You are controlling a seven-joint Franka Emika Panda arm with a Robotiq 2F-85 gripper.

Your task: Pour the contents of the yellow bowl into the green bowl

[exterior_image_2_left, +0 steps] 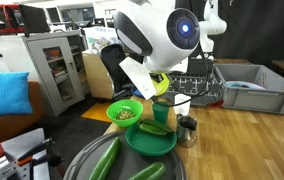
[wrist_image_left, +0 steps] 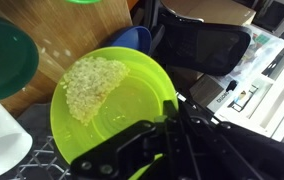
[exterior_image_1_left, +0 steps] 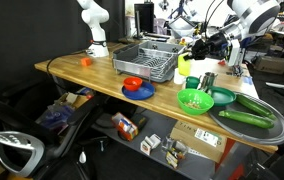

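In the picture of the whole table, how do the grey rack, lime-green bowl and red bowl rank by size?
1. grey rack
2. lime-green bowl
3. red bowl
The rack sits farther back yet looks largest.

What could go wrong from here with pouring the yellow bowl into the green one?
1. The crumbs are piled against one side of the yellow bowl. The green cup and bare table show just past that side, so some crumbs might miss the green bowl.
2. The claw seems to pinch only the rim, so the yellow bowl might slip or twist if tipped more.
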